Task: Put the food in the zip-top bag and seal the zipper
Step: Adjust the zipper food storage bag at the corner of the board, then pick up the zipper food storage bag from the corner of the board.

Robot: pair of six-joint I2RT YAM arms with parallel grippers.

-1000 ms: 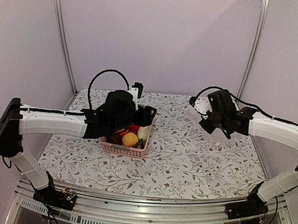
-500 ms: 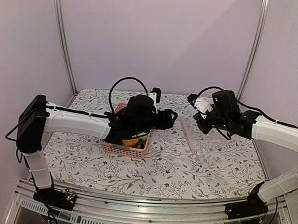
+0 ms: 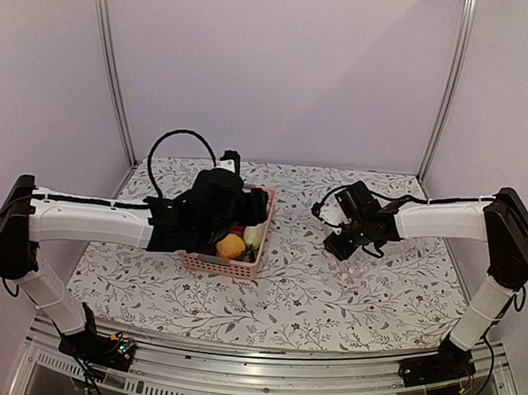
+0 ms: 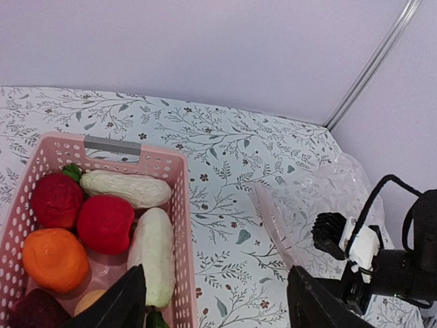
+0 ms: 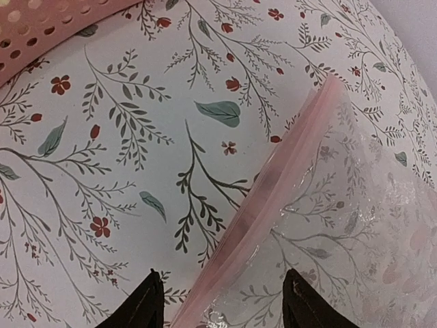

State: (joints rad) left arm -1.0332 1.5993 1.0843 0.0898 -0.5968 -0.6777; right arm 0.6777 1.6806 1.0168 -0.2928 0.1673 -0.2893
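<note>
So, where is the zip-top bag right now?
The zip-top bag lies on the table, to the right of the pink basket. In the right wrist view its zipper runs between the fingers of the open right gripper.

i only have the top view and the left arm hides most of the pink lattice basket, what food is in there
Observer: The left wrist view shows the pink lattice basket with two red toy pieces, an orange one, two long white radish-like pieces and a dark maroon one at the near corner.
Operator: is the left gripper on any of it
Observer: No. The left gripper hangs open, with nothing between its fingers.
Operator: and the bag mouth
Observer: In the right wrist view the pale pink zipper of the clear crinkly zip-top bag runs diagonally between the fingers of the right gripper, which is open, not clamped on it.
</note>
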